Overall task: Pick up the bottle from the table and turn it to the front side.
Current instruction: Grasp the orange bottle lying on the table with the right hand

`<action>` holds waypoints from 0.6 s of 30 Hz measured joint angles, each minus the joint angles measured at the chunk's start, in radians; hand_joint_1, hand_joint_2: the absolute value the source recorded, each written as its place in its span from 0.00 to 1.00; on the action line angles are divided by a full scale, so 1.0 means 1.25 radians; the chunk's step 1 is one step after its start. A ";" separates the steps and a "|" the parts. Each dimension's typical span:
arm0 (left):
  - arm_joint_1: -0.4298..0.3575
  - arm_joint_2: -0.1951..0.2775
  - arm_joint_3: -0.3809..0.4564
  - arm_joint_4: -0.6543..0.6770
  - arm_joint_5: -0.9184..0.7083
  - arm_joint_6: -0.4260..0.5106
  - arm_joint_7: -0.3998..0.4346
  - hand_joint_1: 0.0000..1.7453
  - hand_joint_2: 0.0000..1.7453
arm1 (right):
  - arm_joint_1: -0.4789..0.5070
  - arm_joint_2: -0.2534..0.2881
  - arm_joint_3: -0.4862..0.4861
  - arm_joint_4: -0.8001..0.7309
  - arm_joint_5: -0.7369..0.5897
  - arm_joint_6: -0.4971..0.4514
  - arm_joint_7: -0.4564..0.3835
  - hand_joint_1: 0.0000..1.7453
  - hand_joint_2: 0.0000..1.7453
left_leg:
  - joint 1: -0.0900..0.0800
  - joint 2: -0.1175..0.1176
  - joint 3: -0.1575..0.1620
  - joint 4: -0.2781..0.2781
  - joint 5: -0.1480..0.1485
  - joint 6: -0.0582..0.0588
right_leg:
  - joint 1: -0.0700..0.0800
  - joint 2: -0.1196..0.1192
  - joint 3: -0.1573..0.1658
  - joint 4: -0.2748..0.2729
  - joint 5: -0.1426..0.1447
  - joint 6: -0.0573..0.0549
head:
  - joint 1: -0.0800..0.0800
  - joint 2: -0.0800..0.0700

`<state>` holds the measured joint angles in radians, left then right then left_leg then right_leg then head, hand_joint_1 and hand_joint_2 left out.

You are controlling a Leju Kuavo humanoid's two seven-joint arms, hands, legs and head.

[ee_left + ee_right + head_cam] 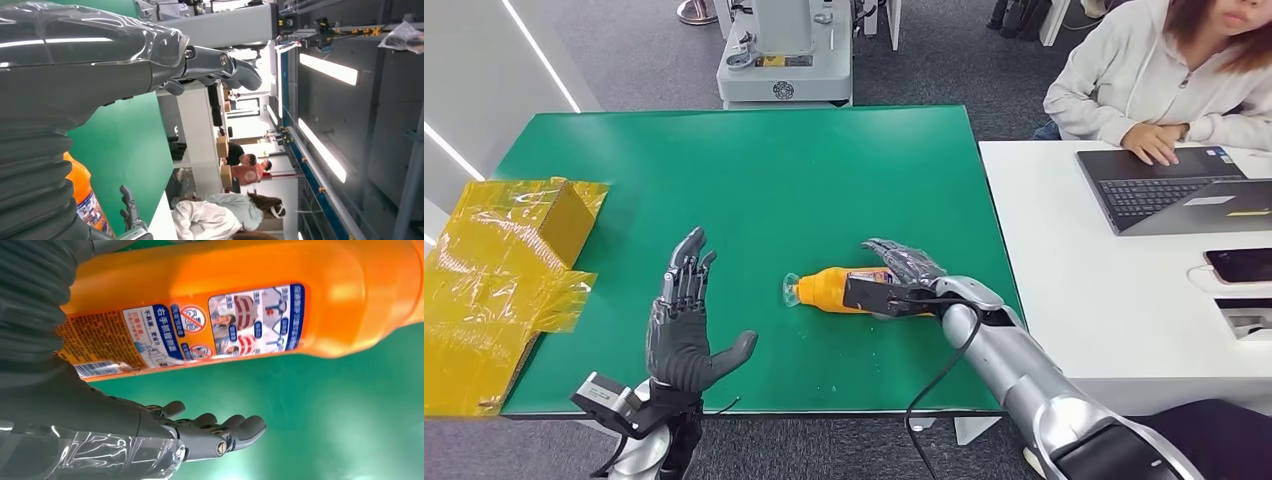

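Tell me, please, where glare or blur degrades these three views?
Head view: sharp and evenly lit, soft sheen on the green table. Left wrist view: ceiling light strips burn white and the background is soft. Right wrist view: a bright highlight washes part of the orange bottle, though its label stays legible.

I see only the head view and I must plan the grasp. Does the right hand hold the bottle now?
Observer: It seems not. In the right wrist view, the green table shows between the fingers of the right hand and the bottle.
Operator: Which label faces that camera?
Observer: One with small pictograms in blue frames.
Operator: Anything else printed there?
Observer: What looks like a barcode, at the label's end nearest the wrist.
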<state>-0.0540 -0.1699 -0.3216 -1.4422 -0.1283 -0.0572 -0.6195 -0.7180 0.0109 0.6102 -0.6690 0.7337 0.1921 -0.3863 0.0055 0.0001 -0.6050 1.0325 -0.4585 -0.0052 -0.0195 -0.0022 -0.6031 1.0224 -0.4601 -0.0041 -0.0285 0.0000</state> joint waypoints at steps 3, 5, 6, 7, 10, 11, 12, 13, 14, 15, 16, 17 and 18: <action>-0.002 0.002 0.000 0.005 0.009 0.005 0.000 0.00 1.00 | -0.013 0.002 0.027 0.022 -0.004 0.015 0.002 0.00 1.00 | 0.000 0.000 0.000 0.000 0.000 0.000 | 0.000 0.000 0.000 0.000 0.000 0.000 | 0.000 0.000; -0.002 0.004 0.000 0.008 0.018 0.007 0.003 0.00 1.00 | -0.023 0.003 0.047 0.030 -0.014 0.037 0.012 0.00 1.00 | 0.000 0.000 0.000 0.000 0.000 0.000 | 0.000 0.000 0.000 0.000 0.000 0.000 | 0.000 0.000; -0.002 0.005 0.000 0.010 0.023 0.008 0.005 0.00 1.00 | -0.029 0.003 0.058 0.033 -0.021 0.050 0.021 0.00 1.00 | 0.000 0.000 0.000 0.000 0.000 0.000 | 0.000 0.000 0.000 0.000 0.000 0.000 | 0.000 0.000; -0.002 0.006 -0.001 0.011 0.030 0.009 0.008 0.00 1.00 | -0.035 0.003 0.070 0.036 -0.026 0.062 0.032 0.00 1.00 | 0.000 0.000 0.000 0.000 0.000 0.000 | 0.000 0.000 0.000 0.000 0.000 0.000 | 0.000 0.000; -0.001 0.008 -0.001 0.014 0.041 0.010 0.014 0.00 1.00 | -0.060 0.002 0.109 0.049 -0.034 0.087 0.066 0.00 1.00 | 0.000 0.000 0.000 0.000 0.000 0.000 | 0.000 0.000 0.000 0.000 0.000 0.000 | 0.000 0.000; 0.001 0.008 -0.001 0.014 0.042 0.010 0.016 0.00 1.00 | -0.070 0.002 0.123 0.055 -0.038 0.094 0.077 0.00 1.00 | 0.000 0.000 0.000 0.000 0.000 0.000 | 0.000 0.000 0.000 0.000 0.000 0.000 | 0.000 0.000; 0.002 0.008 -0.001 0.014 0.043 0.010 0.018 0.00 1.00 | -0.081 0.002 0.137 0.061 -0.042 0.102 0.088 0.00 1.00 | 0.000 0.000 0.000 0.000 0.000 0.000 | 0.000 0.000 0.000 0.000 0.000 0.000 | 0.000 0.000; 0.003 0.007 -0.001 0.014 0.043 0.010 0.020 0.00 1.00 | -0.092 0.002 0.152 0.068 -0.045 0.109 0.099 0.00 1.00 | 0.000 0.000 0.000 0.000 0.000 0.000 | 0.000 0.000 0.000 0.000 0.000 0.000 | 0.000 0.000; 0.005 0.007 -0.001 0.014 0.043 0.010 0.022 0.00 1.00 | -0.102 0.002 0.165 0.074 -0.047 0.114 0.108 0.00 1.00 | 0.000 0.000 0.000 0.000 0.000 0.000 | 0.000 0.000 0.000 0.000 0.000 0.000 | 0.000 0.000; 0.006 0.007 -0.001 0.014 0.044 0.010 0.024 0.00 1.00 | -0.110 0.002 0.177 0.079 -0.048 0.118 0.116 0.00 1.00 | 0.000 0.000 0.000 0.000 0.000 0.000 | 0.000 0.000 0.000 0.000 0.000 0.000 | 0.000 0.000; 0.007 0.007 -0.001 0.014 0.044 0.010 0.026 0.00 1.00 | -0.118 0.002 0.188 0.084 -0.047 0.122 0.126 0.00 1.00 | 0.000 0.000 0.000 0.000 0.000 0.000 | 0.000 0.000 0.000 0.000 0.000 0.000 | 0.000 0.000; 0.008 0.007 -0.001 0.014 0.045 0.009 0.027 0.00 1.00 | -0.126 0.002 0.199 0.089 -0.046 0.128 0.138 0.00 1.00 | 0.000 0.000 0.000 0.000 0.000 0.000 | 0.000 0.000 0.000 0.000 0.000 0.000 | 0.000 0.000; 0.009 0.006 -0.001 0.014 0.045 0.009 0.029 0.00 1.00 | -0.134 0.002 0.211 0.093 -0.043 0.134 0.152 0.00 1.00 | 0.000 0.000 0.000 0.000 0.000 0.000 | 0.000 0.000 0.000 0.000 0.000 0.000 | 0.000 0.000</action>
<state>-0.0423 -0.1618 -0.3227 -1.4249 -0.0714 -0.0457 -0.5834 -0.8860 0.0137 0.8744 -0.5522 0.6793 0.3599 -0.1963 0.0055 0.0003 -0.6050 1.0326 -0.4585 -0.0052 -0.0195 -0.0020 -0.6030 1.0226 -0.4600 -0.0041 -0.0286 0.0000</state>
